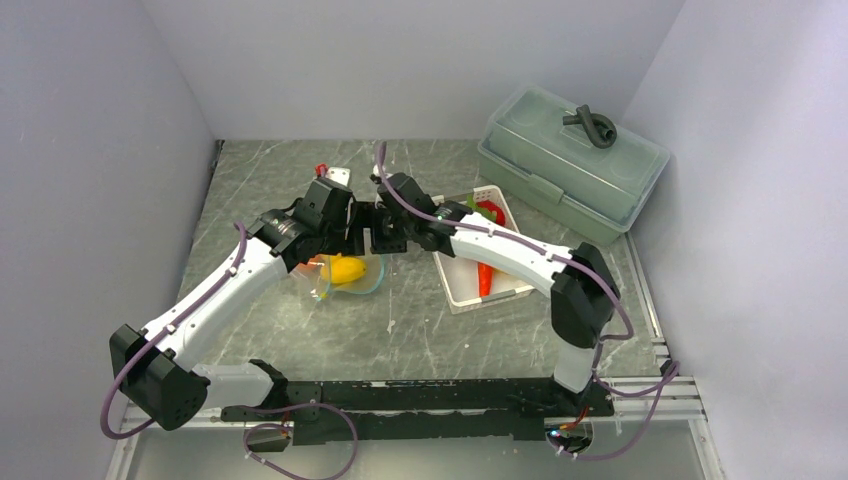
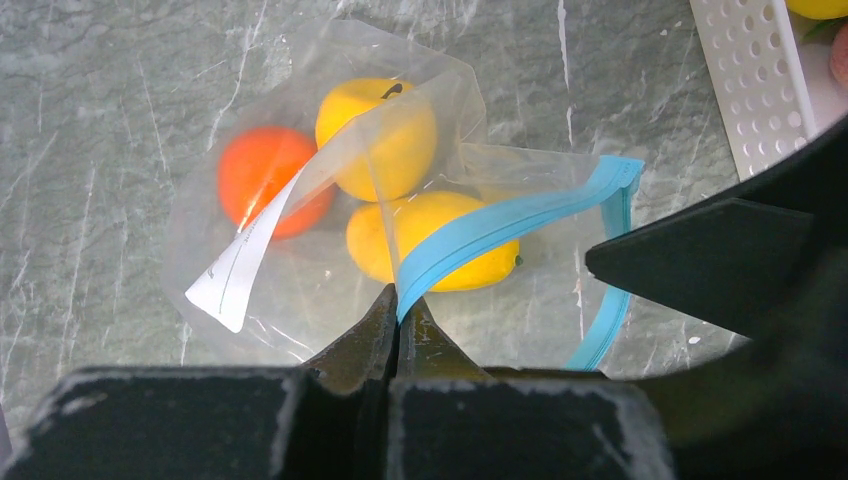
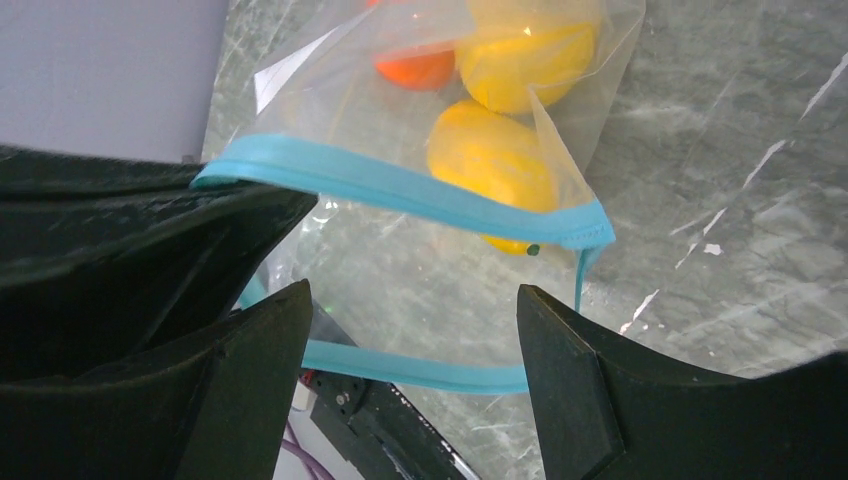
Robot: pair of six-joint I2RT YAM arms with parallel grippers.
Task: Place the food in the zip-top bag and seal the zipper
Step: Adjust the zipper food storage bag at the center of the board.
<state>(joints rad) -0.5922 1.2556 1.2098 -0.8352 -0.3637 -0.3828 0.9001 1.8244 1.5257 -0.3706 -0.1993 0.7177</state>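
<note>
The clear zip-top bag (image 2: 300, 290) hangs open over the table. It holds an orange (image 2: 262, 180), a yellow apple and a yellow mango (image 2: 380, 130). My left gripper (image 2: 400, 310) is shut on the bag's teal zipper (image 2: 500, 225) strip at one lip. In the right wrist view my right gripper (image 3: 410, 310) is open at the bag's mouth. The nearer zipper strip (image 3: 420, 372) runs across the gap between its fingers and is not pinched. From above, the two grippers (image 1: 350, 240) (image 1: 386, 240) meet over the bag (image 1: 345, 278). A carrot (image 1: 484, 278) and a red pepper (image 1: 492, 212) lie in the basket.
The white slotted basket (image 1: 462, 292) stands right of the bag, under my right forearm. A grey-green lidded box (image 1: 570, 160) sits at the back right by the wall. White walls close in the table on three sides.
</note>
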